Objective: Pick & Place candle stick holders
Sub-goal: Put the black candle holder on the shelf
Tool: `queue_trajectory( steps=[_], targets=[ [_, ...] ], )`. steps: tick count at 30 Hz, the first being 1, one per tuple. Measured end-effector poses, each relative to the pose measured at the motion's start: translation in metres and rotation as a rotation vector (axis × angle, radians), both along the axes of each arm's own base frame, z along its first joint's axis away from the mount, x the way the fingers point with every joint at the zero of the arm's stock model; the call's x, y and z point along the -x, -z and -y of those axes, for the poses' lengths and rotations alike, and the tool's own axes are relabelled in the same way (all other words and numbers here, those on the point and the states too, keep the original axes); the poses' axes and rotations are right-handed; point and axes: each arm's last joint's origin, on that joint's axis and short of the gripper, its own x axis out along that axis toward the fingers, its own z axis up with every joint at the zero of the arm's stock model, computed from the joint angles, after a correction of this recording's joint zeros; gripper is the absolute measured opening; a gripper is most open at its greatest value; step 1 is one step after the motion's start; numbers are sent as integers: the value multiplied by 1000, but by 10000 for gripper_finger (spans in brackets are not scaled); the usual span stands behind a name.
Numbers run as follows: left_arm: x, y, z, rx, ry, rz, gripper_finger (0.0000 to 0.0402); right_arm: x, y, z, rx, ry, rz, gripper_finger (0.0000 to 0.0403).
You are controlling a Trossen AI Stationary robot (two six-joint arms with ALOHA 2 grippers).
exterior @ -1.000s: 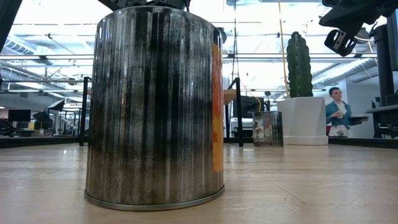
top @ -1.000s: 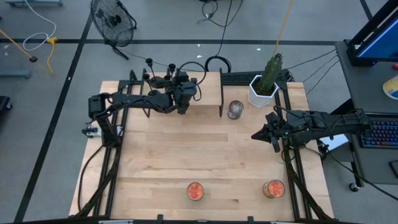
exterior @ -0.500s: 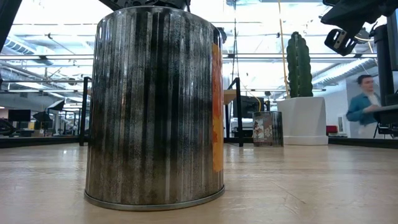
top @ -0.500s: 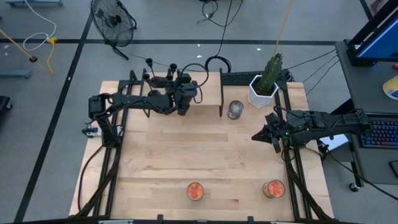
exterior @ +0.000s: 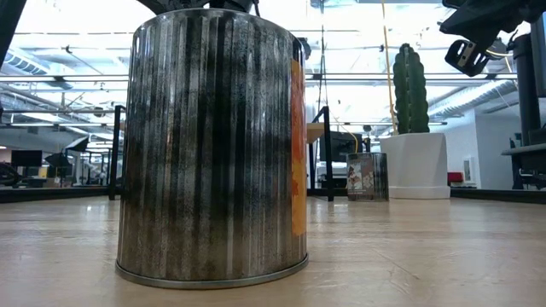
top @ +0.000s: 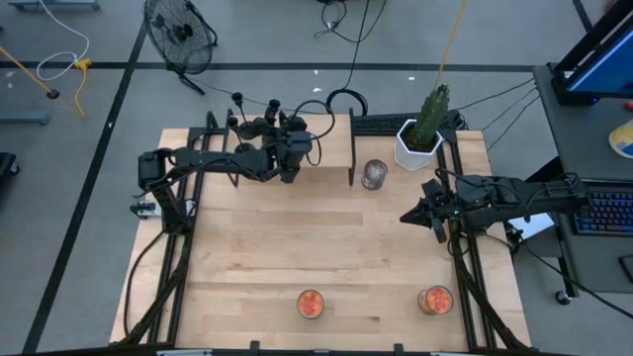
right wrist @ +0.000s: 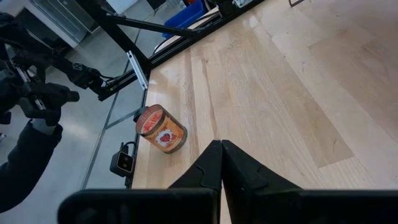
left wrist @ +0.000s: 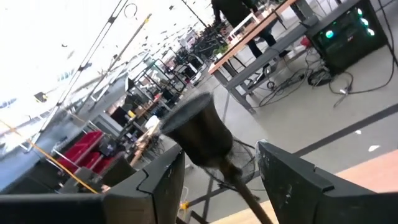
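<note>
Two black candle stick holders (top: 237, 99) (top: 274, 104) stand by the table's far edge at the left. A third holder (left wrist: 199, 127) shows close up in the left wrist view, upright, with its cup beyond my fingertips. Its thin stem (left wrist: 239, 183) runs down between the fingers and its base is out of view. My left gripper (top: 295, 127) (left wrist: 221, 155) is open, one finger on each side of that stem and apart from it. My right gripper (top: 410, 213) (right wrist: 221, 152) is shut and empty above the table's right side.
A silvery glass jar (top: 373, 175), a thin black frame (top: 353, 148) and a cactus in a white pot (top: 415, 143) stand at the far side. Two orange-filled jars (top: 310, 304) (top: 435, 299) stand near the front edge. One of them fills the low view (exterior: 213, 145).
A person in the room behind the table has walked off to the right and out of the low view. My left gripper has turned a little; my right arm has not moved.
</note>
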Motion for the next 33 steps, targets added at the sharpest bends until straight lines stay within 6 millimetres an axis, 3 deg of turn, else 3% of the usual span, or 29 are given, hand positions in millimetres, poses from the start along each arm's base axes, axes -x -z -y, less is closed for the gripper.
queue_trajectory(
  steps=[10,33],
  targets=[
    [5,-1,8,21,21,-81,207,0,0,0,0,0,0,0],
    [23,-33,14,-6,21,24,207,0,0,0,0,0,2,0]
  ],
)
